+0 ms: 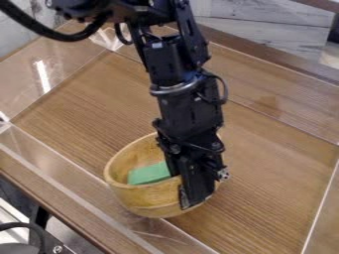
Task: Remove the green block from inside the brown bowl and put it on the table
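One Gripper Astride the Bowl's Wall, Block Beside It

One view only, a camera looking down across the table (79,109) from its near corner. The black arm reaches steeply down to the brown bowl (126,193), which sits close to the front plastic wall (79,198) of the tabletop. The gripper (193,196) straddles the bowl's near right wall, one finger inside and the other outside. Its jaws stand parted, with the bowl's wall between them, and from this angle I cannot tell whether they pinch the wall or merely rest around it.

The green block (150,174) lies inside the bowl, on the left of the gripper, touching or nearly touching the fingers. It reads as a small, flat, matte green piece, tilted along the bowl's curved floor rather than lying level; its right end is hidden behind the gripper.

The steep approach probably serves to take the bowl by its thick rim. The block is not yet out, so lifting and setting it on the table remain to be done.
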